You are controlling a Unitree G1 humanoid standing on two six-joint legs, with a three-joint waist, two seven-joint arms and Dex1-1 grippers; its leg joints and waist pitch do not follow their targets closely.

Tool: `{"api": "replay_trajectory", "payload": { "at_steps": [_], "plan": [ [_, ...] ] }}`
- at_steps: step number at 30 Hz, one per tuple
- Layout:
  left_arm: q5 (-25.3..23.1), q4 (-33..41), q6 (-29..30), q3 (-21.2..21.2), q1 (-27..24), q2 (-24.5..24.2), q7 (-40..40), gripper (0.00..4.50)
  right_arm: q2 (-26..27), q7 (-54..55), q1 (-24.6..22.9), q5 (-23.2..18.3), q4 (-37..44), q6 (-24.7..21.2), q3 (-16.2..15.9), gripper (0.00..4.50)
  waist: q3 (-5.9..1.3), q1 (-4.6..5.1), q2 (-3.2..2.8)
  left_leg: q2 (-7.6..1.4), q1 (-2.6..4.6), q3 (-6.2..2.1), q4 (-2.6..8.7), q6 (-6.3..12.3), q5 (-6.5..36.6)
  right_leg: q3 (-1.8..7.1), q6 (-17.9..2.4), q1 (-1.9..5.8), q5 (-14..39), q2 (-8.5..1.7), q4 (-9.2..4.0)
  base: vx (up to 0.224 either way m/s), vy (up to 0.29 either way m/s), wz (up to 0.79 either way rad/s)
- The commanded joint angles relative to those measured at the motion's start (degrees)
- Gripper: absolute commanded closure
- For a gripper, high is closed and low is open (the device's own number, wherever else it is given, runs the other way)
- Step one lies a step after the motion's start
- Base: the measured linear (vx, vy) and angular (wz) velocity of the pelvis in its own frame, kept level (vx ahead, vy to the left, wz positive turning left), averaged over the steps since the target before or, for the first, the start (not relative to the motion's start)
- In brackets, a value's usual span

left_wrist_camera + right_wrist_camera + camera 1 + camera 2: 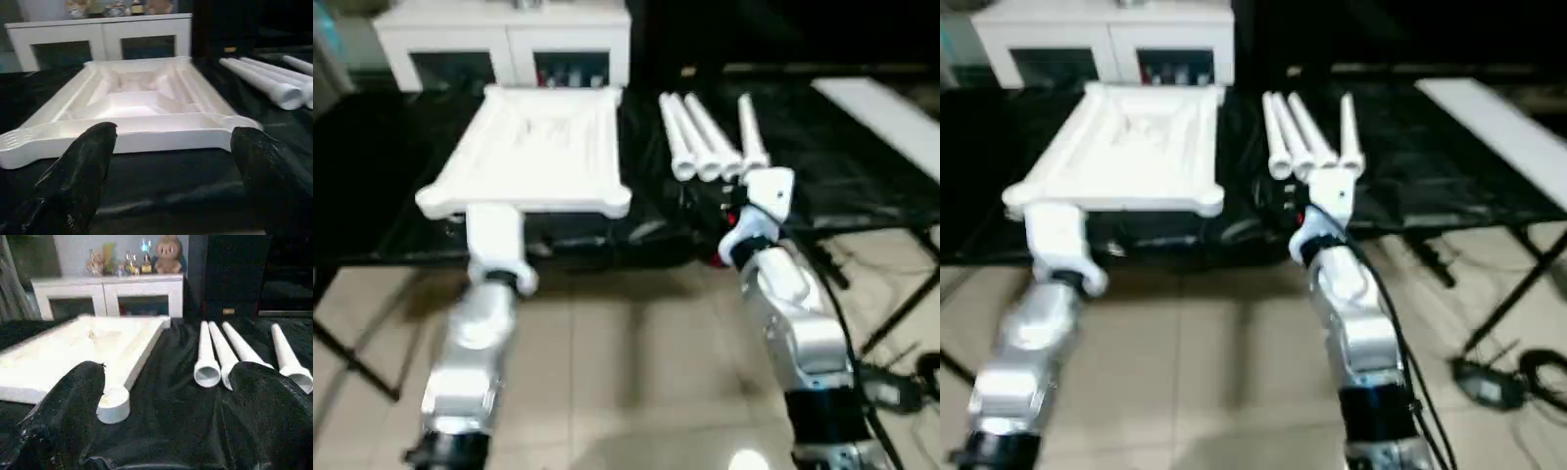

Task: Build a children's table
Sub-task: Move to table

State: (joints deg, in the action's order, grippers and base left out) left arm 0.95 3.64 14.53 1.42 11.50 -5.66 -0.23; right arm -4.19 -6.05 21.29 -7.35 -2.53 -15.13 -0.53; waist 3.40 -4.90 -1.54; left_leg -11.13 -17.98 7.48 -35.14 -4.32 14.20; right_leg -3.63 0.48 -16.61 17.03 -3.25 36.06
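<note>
The children's table top (533,147) lies upside down, rim up, on the black-sheeted table (372,176). Its four white legs lie to the right of it: three side by side (700,137) and one a little apart (750,132). In the left wrist view my left gripper (173,132) is open just short of the top's near rim (146,137), touching nothing. My right gripper (168,368) is open too, well above the black sheet in front of the legs' open ends (207,374). One of its fingers (264,396) covers part of the third leg's end. A corner socket (113,406) sits near its other finger.
A white glass-door cabinet (509,39) stands behind the table, with small toys (168,254) on it. A long white board (891,113) lies at the far right. The black table's front edge runs under my wrists. Cables and a black box (896,387) lie on the tiled floor.
</note>
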Motion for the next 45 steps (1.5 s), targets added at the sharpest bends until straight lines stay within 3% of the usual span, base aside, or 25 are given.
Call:
{"api": "replay_trajectory", "payload": {
  "at_steps": [1,3,5,7,9,10,11,12,15,17,18,20,23,25,27,30,32,33,35,38,39,40,41,43,45],
  "plan": [
    [-0.5,0.5,-0.1,1.1,0.1,-0.4,0.8,0.31,0.0,-0.1,0.5,0.7,-0.6,1.2,-1.3,0.00,-4.32,0.32,-1.16,-0.41,1.50,-0.33,5.50,6.35,0.3,0.77,-8.3,1.67,11.0,-1.06,-5.18,0.153,0.022,0.03],
    [-0.4,0.5,-0.6,1.5,-0.6,-0.6,0.9,0.31,0.4,-0.7,0.2,-0.2,-0.9,2.1,-0.8,0.00,-4.88,3.71,-1.18,-4.72,8.61,-5.76,5.79,18.80,2.1,-0.39,-9.1,-5.16,0.7,-1.22,0.48,0.168,0.017,0.06],
    [-0.3,0.7,-0.7,1.8,-1.2,-0.6,0.9,0.31,0.6,-1.2,-0.3,-0.5,-0.8,2.2,-0.6,0.00,-4.87,4.24,0.36,-4.22,7.96,-5.74,4.39,27.06,-3.2,0.70,-6.9,-5.80,-3.9,-2.97,0.83,0.173,0.007,0.06],
    [-0.3,1.1,-0.7,2.0,-1.9,-0.7,0.7,0.31,0.7,-1.8,-0.8,-0.4,-0.5,1.9,-0.4,0.00,-5.87,0.07,3.25,6.28,-6.34,0.55,-3.27,20.36,-1.0,9.12,-12.6,9.11,-19.0,-6.42,-4.42,0.156,0.020,0.16],
    [-0.5,1.1,-0.7,2.0,-2.1,-0.9,0.8,0.31,0.7,-1.9,-0.9,-0.4,-0.5,2.0,-0.4,0.00,-5.17,-1.38,1.18,1.79,-8.59,-1.98,-2.91,11.07,-1.8,9.29,-14.2,9.31,-30.4,-7.08,-4.07,0.161,0.050,0.28],
    [-0.4,1.0,-0.8,2.1,-2.2,-0.9,0.8,0.31,0.5,-1.9,-1.1,-0.2,-0.6,2.2,-0.5,0.00,-5.79,0.20,-1.26,0.74,-5.10,-2.01,1.59,8.31,-10.6,3.00,-7.8,7.18,-29.9,-0.48,-0.51,0.090,0.045,0.00],
    [-0.5,1.0,-0.8,2.2,-2.3,-0.9,0.8,0.31,0.1,-1.9,-1.3,0.2,-0.7,2.5,-0.6,0.00,-5.75,2.32,-2.68,-1.65,1.34,-5.74,2.21,14.94,-14.4,-0.18,-3.7,0.14,-20.1,2.02,3.09,0.090,0.045,0.00],
    [-0.5,1.1,-0.8,2.3,-2.4,-0.8,0.8,0.31,-0.2,-2.0,-1.6,0.4,-0.5,2.7,-0.6,0.00,-6.38,5.28,-2.71,-6.54,8.74,-12.31,2.55,32.26,-23.4,-0.83,1.2,-8.47,6.0,-0.09,6.94,0.102,-0.032,-0.24],
    [-0.3,1.4,-1.2,2.7,-2.9,-0.8,0.7,0.31,-0.5,-3.1,-3.6,-1.0,1.4,2.8,-0.1,0.00,-5.30,3.77,-0.42,-4.40,4.78,-7.24,3.10,30.77,-25.2,0.90,4.8,-10.66,-3.7,-1.76,7.59,0.118,-0.049,-0.14],
    [-0.1,1.7,-1.7,3.1,-3.6,-0.8,0.5,0.31,-0.6,-3.7,-4.6,-1.6,2.5,2.7,0.2,0.00,-3.94,3.15,3.32,2.34,1.49,-2.04,2.20,22.90,-4.9,4.01,-0.9,-6.49,-11.1,-3.54,-1.83,0.086,-0.037,-0.03],
    [-0.1,1.9,-1.9,3.2,-4.1,-0.8,0.4,0.31,-0.6,-3.9,-5.1,-1.9,3.1,2.7,0.4,0.00,-4.17,0.31,5.10,7.46,-3.37,-0.84,-5.31,16.40,7.0,10.52,1.1,0.30,6.8,-8.82,-6.78,0.095,-0.077,0.11],
    [0.0,2.6,-2.3,3.1,-5.4,-1.2,0.2,0.31,-0.3,-4.0,-6.2,-2.5,4.2,2.4,1.2,0.00,-4.00,0.42,4.33,5.74,-4.92,-2.72,-7.28,8.63,2.2,10.08,-5.6,2.27,19.6,-9.76,-6.67,0.092,-0.092,0.05],
    [0.0,3.6,-2.3,3.1,-7.3,-1.7,-0.2,0.31,0.1,-3.6,-7.5,-3.0,5.2,1.8,1.8,0.00,-3.07,0.93,1.48,2.48,-5.13,-3.47,-3.01,5.59,-1.6,6.75,-14.3,1.48,23.5,-8.25,-8.13,0.070,-0.019,-0.07],
    [0.0,4.2,-2.2,3.2,-7.9,-1.6,-0.4,0.31,0.1,-3.7,-8.2,-3.2,5.6,1.6,1.6,0.00,-2.97,3.65,-1.95,-2.41,-0.26,-6.01,5.39,6.24,12.7,0.59,-9.8,-2.02,17.2,-0.29,-3.31,0.103,0.081,-0.05],
    [-0.1,4.9,-1.8,3.6,-7.9,-1.5,-0.2,0.31,-0.1,-4.2,-8.9,-3.5,6.1,1.3,0.9,0.00,-3.84,5.34,-1.97,-5.19,5.12,-9.92,6.82,12.03,18.9,0.01,-6.9,-5.79,4.0,-0.63,2.63,0.132,0.081,-0.01],
    [-0.2,5.2,-2.1,3.8,-7.0,-1.7,0.2,0.31,-0.2,-2.6,-7.2,-1.4,4.5,3.9,1.6,0.00,-2.86,5.02,-0.62,-3.27,4.90,-7.60,6.44,21.63,15.4,0.69,-1.8,-7.42,-1.6,-2.22,2.35,0.094,0.019,0.04],
    [-0.1,5.3,-2.1,3.7,-6.9,-1.8,0.2,0.31,0.1,-2.1,-6.7,-1.5,4.2,3.8,2.2,0.00,-2.74,3.93,2.06,2.61,-0.15,-2.16,3.39,16.37,17.9,4.73,-7.9,-0.99,5.3,-6.08,-5.46,0.083,-0.069,0.08],
    [-0.2,5.4,-2.1,3.4,-6.8,-1.8,0.3,0.31,0.2,-2.2,-6.0,-1.9,4.1,3.4,2.6,0.00,-3.64,1.64,2.93,4.07,-3.43,-1.60,-3.26,13.42,9.1,9.52,-12.6,4.40,19.4,-11.42,-8.87,0.103,-0.082,0.03],
    [-0.2,5.3,-2.1,3.3,-6.8,-1.7,0.2,0.31,0.1,-3.1,-6.0,-1.9,4.7,3.0,2.1,0.00,-4.07,0.38,3.26,3.63,-6.98,-2.48,-6.14,9.58,0.9,9.59,-15.6,6.51,21.7,-10.64,-8.48,0.116,-0.048,-0.01],
    [-0.4,5.1,-2.3,3.4,-6.8,-1.4,-0.2,0.31,-0.6,-4.3,-6.5,-2.4,5.0,3.3,1.1,0.00,-3.35,0.85,-0.05,1.32,-3.85,-1.39,2.04,8.30,-4.5,1.85,-14.8,4.11,21.5,-4.46,-8.84,0.114,0.015,0.03],
    [-0.5,5.0,-2.3,3.3,-6.8,-1.5,-0.2,0.31,-0.6,-4.4,-6.5,-2.4,4.9,3.5,1.1,0.00,-3.08,3.00,-1.57,-1.62,-0.28,-4.69,5.70,9.47,6.7,-0.58,-9.9,1.06,17.1,0.15,-4.83,0.126,0.074,0.00],
    [-0.5,5.0,-2.4,3.2,-6.8,-1.5,-0.3,0.31,-0.5,-4.4,-6.4,-2.6,4.7,3.6,1.2,0.00,-4.29,4.72,-2.15,-5.01,5.74,-9.11,6.87,12.63,18.1,-0.57,-7.5,-3.60,10.8,0.43,1.38,0.167,0.039,0.02],
    [-0.5,5.0,-2.3,3.2,-6.8,-1.4,-0.3,0.31,-0.4,-4.2,-6.3,-2.5,4.4,3.6,1.3,0.00,-4.75,4.97,-1.75,-6.10,7.32,-10.57,6.73,16.11,18.2,-0.17,-5.1,-5.30,7.7,-0.08,3.55,0.167,0.039,0.02],
    [-0.5,4.9,-2.4,3.2,-6.6,-1.6,-0.4,0.31,-0.2,-4.2,-5.7,-2.3,3.8,3.3,1.4,0.00,-4.21,5.17,-1.03,-5.49,6.72,-9.52,5.76,26.54,9.9,0.42,1.5,-8.81,0.8,-1.46,6.19,0.163,0.004,0.04],
    [-0.3,4.6,-2.4,3.1,-6.4,-1.7,-0.4,0.31,-0.3,-4.4,-5.6,-1.8,3.7,3.1,0.9,0.00,-3.65,5.00,0.82,-2.34,4.65,-5.46,5.90,25.24,8.8,1.18,-0.2,-7.97,-5.1,-2.18,2.54,0.134,-0.023,0.00]
  ]
}}
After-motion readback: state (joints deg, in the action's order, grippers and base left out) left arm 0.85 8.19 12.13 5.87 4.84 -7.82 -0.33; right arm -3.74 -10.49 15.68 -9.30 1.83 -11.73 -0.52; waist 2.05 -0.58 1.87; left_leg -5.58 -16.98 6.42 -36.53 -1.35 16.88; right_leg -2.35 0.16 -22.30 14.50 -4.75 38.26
